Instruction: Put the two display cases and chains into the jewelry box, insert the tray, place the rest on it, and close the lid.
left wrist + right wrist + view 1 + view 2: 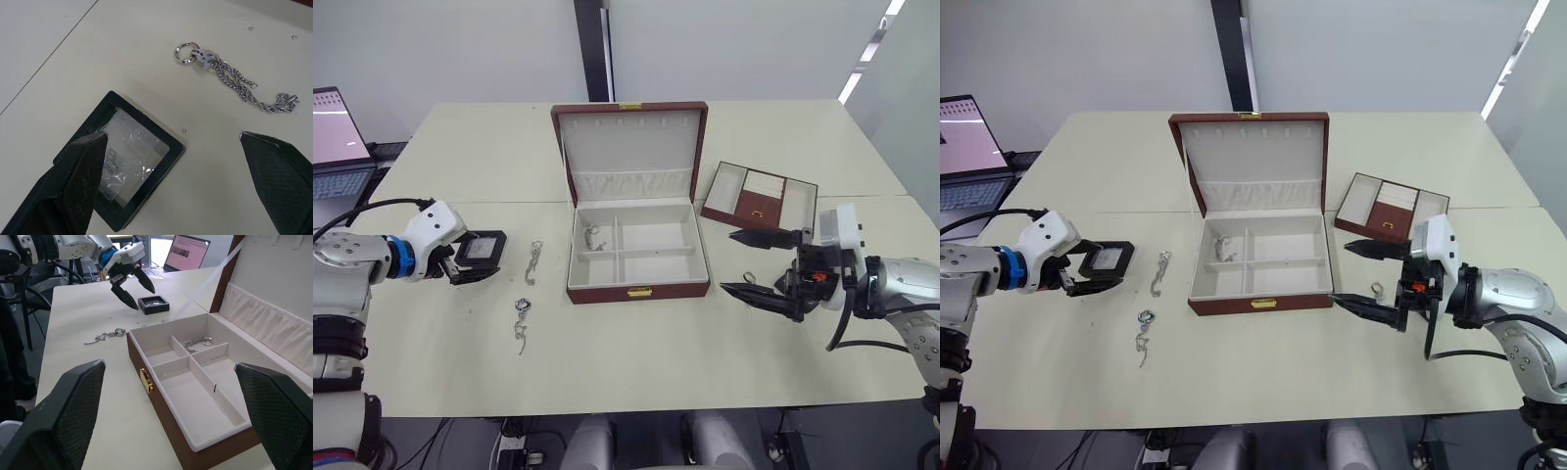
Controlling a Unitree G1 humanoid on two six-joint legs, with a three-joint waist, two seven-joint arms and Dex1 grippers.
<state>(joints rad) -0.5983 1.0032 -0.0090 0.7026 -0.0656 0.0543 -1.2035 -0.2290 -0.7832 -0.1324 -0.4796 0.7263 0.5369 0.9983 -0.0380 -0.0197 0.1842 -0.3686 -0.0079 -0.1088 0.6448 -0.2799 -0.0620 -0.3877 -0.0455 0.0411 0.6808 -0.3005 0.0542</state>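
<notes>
The jewelry box (pixel 636 290) stands open at the table's middle, its lid (pixel 628 147) upright. One chain (pixel 594 238) lies in its back left compartment. Left of the box, two more chains (pixel 534 260) (pixel 521 323) rest on the table. Further left lies a black-framed display case (pixel 137 147). My left gripper (pixel 478 259) is open right over it, one finger above the case's near edge. The tray (pixel 759 196) sits right of the box. My right gripper (pixel 727 261) is open, level with the box's right front corner. A small silver ring piece (pixel 1376 290) lies on the table between its fingers.
A laptop (pixel 337 147) stands open at the far left, beyond the table's corner. A seam (pixel 509 201) between two tabletops runs across behind the display case. Bare table stretches in front of the box.
</notes>
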